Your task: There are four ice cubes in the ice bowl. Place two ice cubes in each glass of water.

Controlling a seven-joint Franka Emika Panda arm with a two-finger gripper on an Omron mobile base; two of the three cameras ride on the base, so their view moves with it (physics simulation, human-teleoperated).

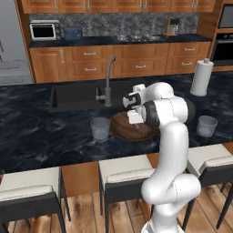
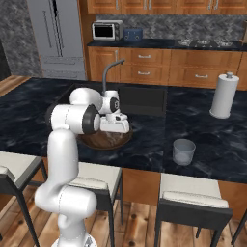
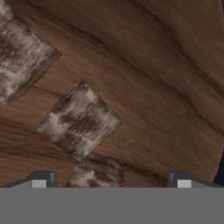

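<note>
Over the bowl [image 3: 166, 78], hand low and close; step in hand looks like the first pick, both glasses [image 1: 100, 129] [image 2: 184, 151] apparently still without ice; gripper [image 3: 111, 179] spread wide, holding nothing, tips clear of the wood; three cubes in hand view: one central [image 3: 78, 119], one at 10 o'clock [image 3: 19, 57], one at 6 o'clock between the tips [image 3: 97, 175]; next move likely calls for centring on that cube, dropping, then closing gently, since small and slippery.
</note>
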